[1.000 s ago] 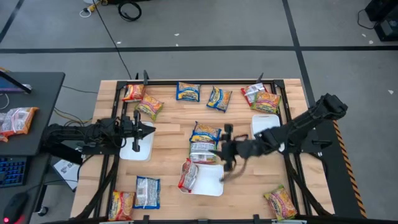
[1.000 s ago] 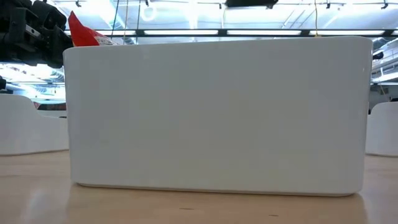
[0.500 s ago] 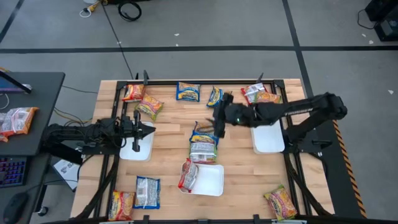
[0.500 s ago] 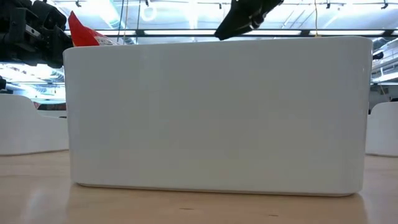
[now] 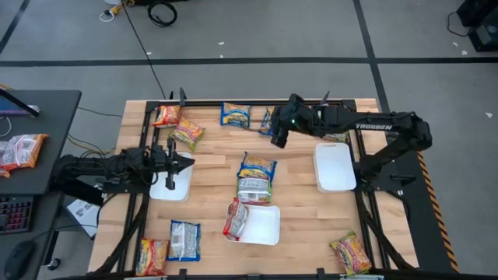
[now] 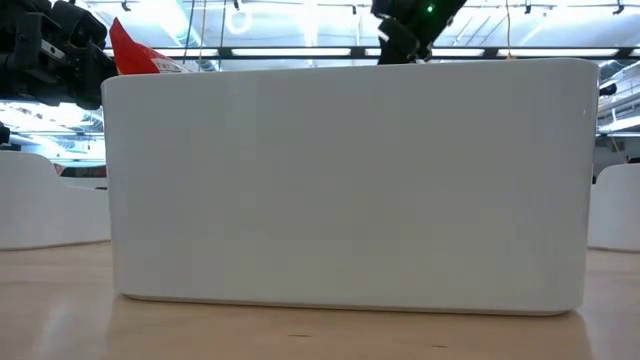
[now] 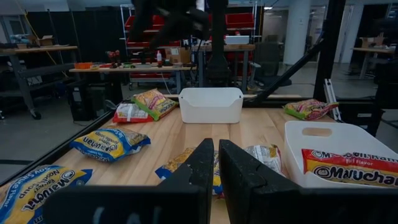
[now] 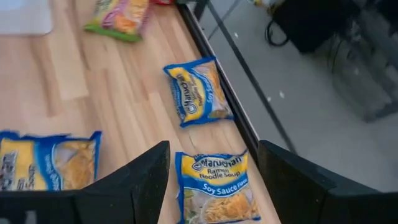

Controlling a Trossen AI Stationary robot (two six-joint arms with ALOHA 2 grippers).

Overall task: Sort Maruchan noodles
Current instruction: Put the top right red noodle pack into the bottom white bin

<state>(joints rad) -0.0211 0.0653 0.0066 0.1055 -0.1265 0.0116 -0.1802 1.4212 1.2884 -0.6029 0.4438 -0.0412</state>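
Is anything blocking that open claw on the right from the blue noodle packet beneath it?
Nothing visible does. The right gripper hangs open over the blue packet, which lies flat on the table with clear space around it.

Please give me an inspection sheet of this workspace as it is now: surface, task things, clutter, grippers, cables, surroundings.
Surface: wooden table, dark frame rail.
Job's things: Maruchan packets scattered; blue-and-yellow packet under the right gripper; red packet in the front white tray.
Clutter: two more white trays, left tray and right tray.
Grippers: right gripper open, above the far edge; left gripper shut, over the left tray.
Cables: cable on the floor.
Surroundings: desk with a packet, left of the table.
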